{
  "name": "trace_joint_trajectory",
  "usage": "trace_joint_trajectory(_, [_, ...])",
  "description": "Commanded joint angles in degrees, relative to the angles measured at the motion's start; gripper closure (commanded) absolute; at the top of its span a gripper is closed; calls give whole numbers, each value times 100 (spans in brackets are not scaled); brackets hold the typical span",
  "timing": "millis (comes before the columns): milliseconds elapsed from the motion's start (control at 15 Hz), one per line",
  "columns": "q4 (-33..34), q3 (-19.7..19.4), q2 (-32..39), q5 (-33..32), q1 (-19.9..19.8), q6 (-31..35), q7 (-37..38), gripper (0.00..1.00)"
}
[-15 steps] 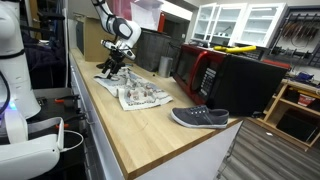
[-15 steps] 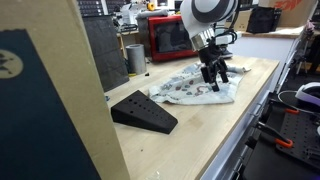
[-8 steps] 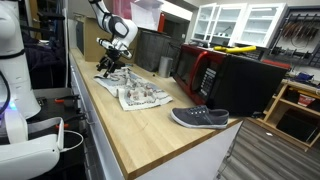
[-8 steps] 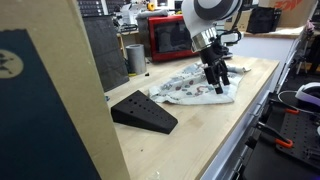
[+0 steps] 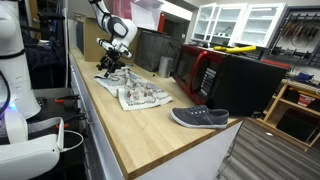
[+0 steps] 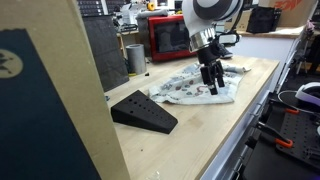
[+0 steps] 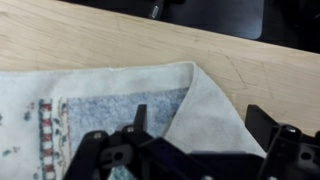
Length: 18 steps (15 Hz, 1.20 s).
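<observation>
A patterned white and grey-blue towel [image 5: 140,96] lies rumpled on the wooden counter [image 5: 130,130]. In the wrist view one corner of the towel [image 7: 205,105] is folded over, white side up. My gripper [image 7: 200,130] hangs just above that folded corner, open, with one dark finger [image 7: 140,116] over the printed part and the other finger [image 7: 262,122] past the cloth's edge. Nothing sits between the jaws. In both exterior views the gripper [image 5: 112,63] [image 6: 211,80] points down over one end of the towel [image 6: 190,88].
A black wedge-shaped block [image 6: 143,110] rests on the counter beside the towel. A grey shoe [image 5: 200,117] lies near the counter's corner. A red microwave [image 5: 195,68] and black appliances stand along the back, with a metal cup [image 6: 135,57] nearby.
</observation>
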Motion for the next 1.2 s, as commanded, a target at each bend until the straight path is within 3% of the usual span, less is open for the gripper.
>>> trace_joint_trajectory(0, [-223,79,-279,599,-1,588,-591,0])
trace_joint_trajectory(600, [-360,80,-218,638,-23,963,-1422,0])
trace_joint_trajectory(1133, [-400,97,-201,670,-19,1241,-1623,0])
